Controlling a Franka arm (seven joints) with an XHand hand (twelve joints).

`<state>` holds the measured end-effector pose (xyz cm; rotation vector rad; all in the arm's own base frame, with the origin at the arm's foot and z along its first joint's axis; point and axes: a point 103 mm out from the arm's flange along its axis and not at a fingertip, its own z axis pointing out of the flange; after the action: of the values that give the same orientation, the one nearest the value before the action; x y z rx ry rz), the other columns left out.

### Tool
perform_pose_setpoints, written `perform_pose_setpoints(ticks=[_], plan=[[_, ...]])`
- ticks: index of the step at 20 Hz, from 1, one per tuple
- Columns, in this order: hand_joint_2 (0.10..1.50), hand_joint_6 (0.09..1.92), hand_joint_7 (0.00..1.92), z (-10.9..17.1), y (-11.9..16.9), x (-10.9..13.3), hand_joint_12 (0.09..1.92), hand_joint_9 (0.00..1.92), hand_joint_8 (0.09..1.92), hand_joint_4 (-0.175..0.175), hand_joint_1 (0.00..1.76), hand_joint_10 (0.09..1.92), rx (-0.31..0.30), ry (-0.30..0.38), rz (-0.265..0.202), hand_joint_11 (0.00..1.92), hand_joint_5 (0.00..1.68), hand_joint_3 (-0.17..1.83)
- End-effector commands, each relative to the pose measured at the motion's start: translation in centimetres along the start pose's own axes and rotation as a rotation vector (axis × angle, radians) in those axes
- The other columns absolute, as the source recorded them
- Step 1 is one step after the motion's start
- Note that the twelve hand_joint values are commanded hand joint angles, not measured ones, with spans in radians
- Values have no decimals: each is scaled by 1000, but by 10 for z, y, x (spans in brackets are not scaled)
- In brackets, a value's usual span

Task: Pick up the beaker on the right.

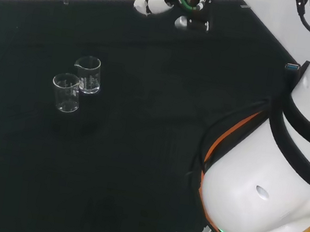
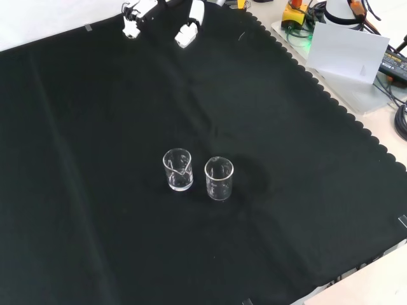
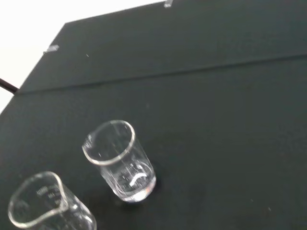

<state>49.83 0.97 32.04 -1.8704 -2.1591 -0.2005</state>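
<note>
Two small clear glass beakers stand upright and close together on the black cloth. In the front view the left beaker (image 2: 177,169) shows a spout and the right beaker (image 2: 219,178) stands just beside it. The head view has them as a farther beaker (image 1: 88,75) and a nearer beaker (image 1: 66,92). One holds a little clear liquid; the other looks empty. The hand (image 2: 189,30) hovers high at the cloth's far edge in the front view, well away from both, its fingers relaxed and holding nothing. In the head view the hand (image 1: 157,4) is at the top. The wrist view looks down at one beaker (image 3: 120,160) and another beaker (image 3: 43,207).
The arm's white links (image 1: 287,171) take up the head view's right. A white sheet and cables (image 2: 346,51) lie off the cloth's right edge in the front view. Wide bare black cloth (image 2: 95,114) lies between the hand and the beakers.
</note>
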Motion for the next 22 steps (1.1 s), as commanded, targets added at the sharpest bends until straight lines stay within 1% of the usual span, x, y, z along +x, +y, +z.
perform_pose_setpoints(ticks=[1,5,14,22], plan=[[797,87,174,93,59,-11,1179,268,559,-32,696,671,37,235,-107,0,247,494],[756,87,179,115,67,-11,1178,271,558,-33,703,664,66,251,-109,0,254,531],[732,87,182,154,77,-15,1176,268,559,-34,705,661,113,277,-107,0,257,537],[696,87,160,186,86,-9,1169,261,550,-35,700,656,167,294,-147,0,253,530]])
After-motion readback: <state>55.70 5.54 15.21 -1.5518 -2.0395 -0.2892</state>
